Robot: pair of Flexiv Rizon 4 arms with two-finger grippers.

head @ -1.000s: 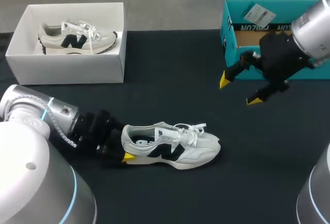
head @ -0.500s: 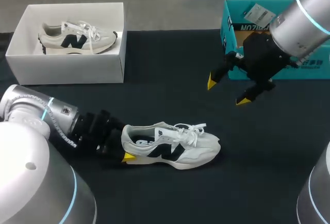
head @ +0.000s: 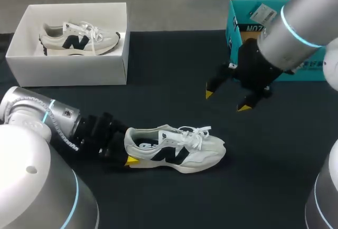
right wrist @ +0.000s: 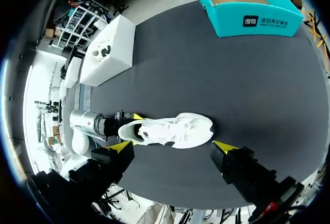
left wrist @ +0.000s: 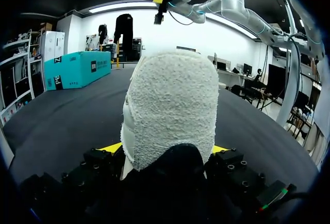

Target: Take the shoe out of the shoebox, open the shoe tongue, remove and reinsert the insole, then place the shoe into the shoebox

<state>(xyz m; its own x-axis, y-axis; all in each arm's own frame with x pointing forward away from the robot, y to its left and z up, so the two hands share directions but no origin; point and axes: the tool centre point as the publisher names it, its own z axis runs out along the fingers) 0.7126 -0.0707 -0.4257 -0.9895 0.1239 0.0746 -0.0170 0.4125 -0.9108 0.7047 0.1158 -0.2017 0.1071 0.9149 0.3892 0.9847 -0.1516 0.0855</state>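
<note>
A white sneaker (head: 177, 149) with a dark logo lies on its sole on the black table, toe to the right. My left gripper (head: 128, 145) sits at its heel, one finger on each side. In the left wrist view the terry-lined heel (left wrist: 167, 100) fills the gap between the yellow tips, so my left gripper (left wrist: 165, 149) is shut on it. My right gripper (head: 227, 100) hangs open and empty above the table, up and right of the sneaker. The right wrist view looks down on the sneaker (right wrist: 170, 130), with my right gripper (right wrist: 172, 147) spread wide above it.
A white shoebox (head: 68, 70) at the back left holds a second matching sneaker (head: 79, 39). An open teal box (head: 235, 34) stands at the back right, behind my right arm. Bare black table lies around the sneaker and along the front.
My right arm has moved left and slightly forward, away from the teal box and toward the sneaker, gripper still open. The left arm and the sneaker have not moved.
</note>
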